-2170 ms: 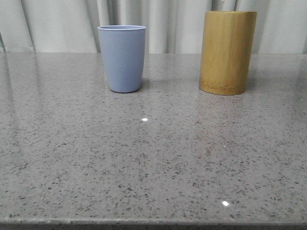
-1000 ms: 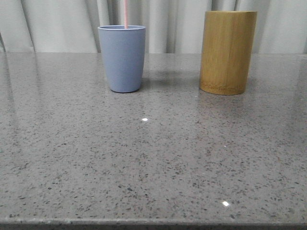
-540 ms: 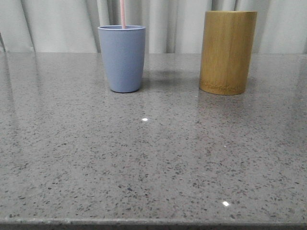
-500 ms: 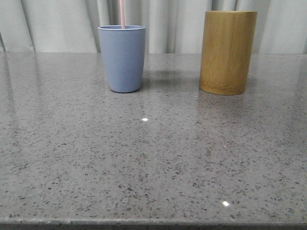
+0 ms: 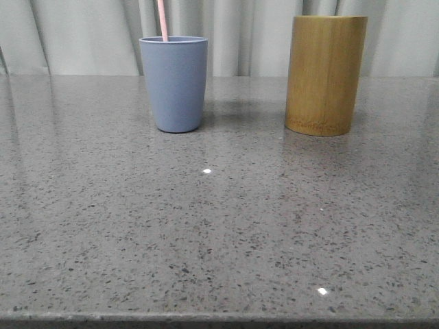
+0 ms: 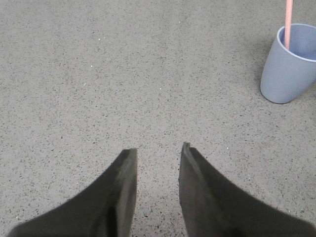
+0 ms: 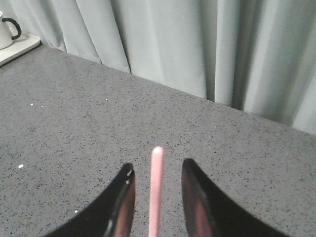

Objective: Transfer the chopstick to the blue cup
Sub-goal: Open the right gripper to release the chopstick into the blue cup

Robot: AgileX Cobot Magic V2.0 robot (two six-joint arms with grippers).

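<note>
The blue cup stands at the back left of the table. A pale pink chopstick stands in it and leans left, its top out of view. The left wrist view shows the cup and the chopstick far from my left gripper, which is open and empty over bare table. In the right wrist view the chopstick's upper end stands between the jaws of my right gripper, which is open, with a gap on each side. Neither gripper shows in the front view.
The taller bamboo cylinder stands at the back right, about a cup's width from the blue cup. A grey curtain hangs behind the table. A white tray with a white mug lies at a far table edge.
The blue cup was empty at first. A pink chopstick came down into it, nearly upright, and now leans further to the left in the cup.
</note>
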